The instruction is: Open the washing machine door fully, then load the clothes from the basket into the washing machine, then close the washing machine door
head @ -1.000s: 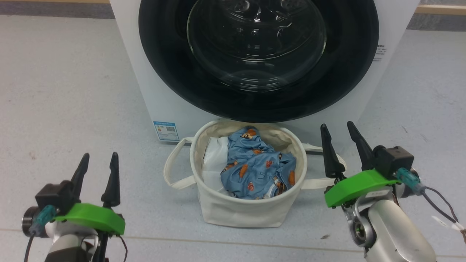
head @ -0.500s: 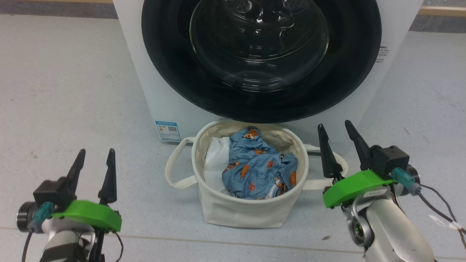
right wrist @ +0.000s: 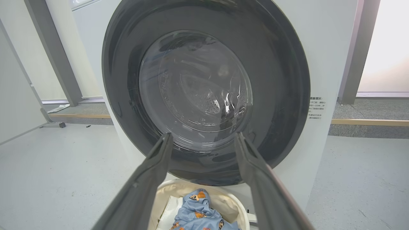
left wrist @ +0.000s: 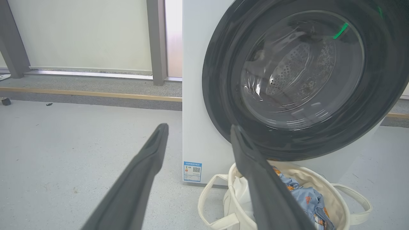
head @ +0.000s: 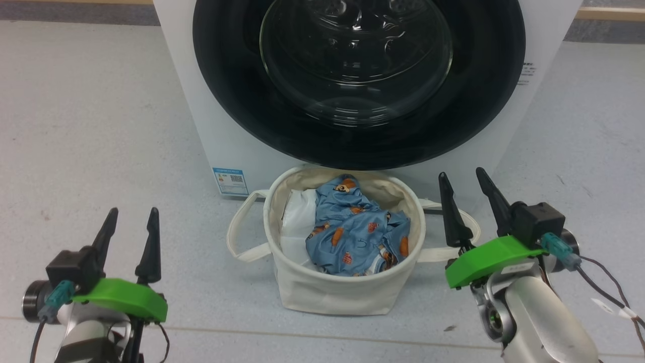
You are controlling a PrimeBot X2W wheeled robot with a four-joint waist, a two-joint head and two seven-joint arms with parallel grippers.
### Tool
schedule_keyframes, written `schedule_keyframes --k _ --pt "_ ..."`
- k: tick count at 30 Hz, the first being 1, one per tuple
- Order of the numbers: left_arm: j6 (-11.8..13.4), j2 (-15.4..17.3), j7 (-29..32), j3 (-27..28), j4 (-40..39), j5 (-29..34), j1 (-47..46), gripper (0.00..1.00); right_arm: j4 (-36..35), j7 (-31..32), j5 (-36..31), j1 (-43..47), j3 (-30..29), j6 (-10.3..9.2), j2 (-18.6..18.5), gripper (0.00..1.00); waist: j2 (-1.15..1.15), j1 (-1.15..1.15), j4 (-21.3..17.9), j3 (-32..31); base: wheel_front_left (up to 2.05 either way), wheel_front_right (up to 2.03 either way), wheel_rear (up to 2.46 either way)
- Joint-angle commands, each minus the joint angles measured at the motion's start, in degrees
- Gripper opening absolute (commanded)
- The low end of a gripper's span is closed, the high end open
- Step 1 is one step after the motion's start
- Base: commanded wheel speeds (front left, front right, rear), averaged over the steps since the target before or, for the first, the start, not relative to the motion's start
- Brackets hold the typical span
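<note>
Washing machine door noted shut, black ring glossy. Blue printed clothes contained in cream basket. Left gripper, right gripper held apart, empty.

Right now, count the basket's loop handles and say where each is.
2. One handle hangs off the basket's left side; the other handle off its right side, partly behind the right tool.

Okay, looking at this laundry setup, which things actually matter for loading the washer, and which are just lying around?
For the job:
washing machine
washing machine door
basket
blue printed clothes in the basket
white cloth beside the clothes in the basket

Just lying about:
pale scrap on the floor by a grey post
small dark object on the floor
</note>
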Motion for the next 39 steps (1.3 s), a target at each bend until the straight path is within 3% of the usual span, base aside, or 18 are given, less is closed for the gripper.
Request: schedule_keyframes --k 1,12,39 --pt "0.1 1.6 -0.7 2.3 -1.5 0.9 -2.3 1.0 -1.5 -0.3 -0.5 -2.9 0.7 0.01 0.7 1.0 0.0 0.0 0.0 0.0 -0.02 0.18 -0.15" --pt "0.4 1.3 -0.7 2.6 -1.6 1.8 -2.3 1.0 -1.5 -0.3 -0.2 -2.8 1.0 0.01 0.7 1.0 0.0 0.0 -0.3 -0.4 0.18 0.92 -1.1" --pt "-0.8 -0.6 -0.7 1.8 -1.1 2.3 -2.6 1.0 -1.5 -0.3 0.0 -2.8 0.3 0.01 1.1 1.0 0.0 0.0 -0.5 0.2 0.88 1.41 -2.28"
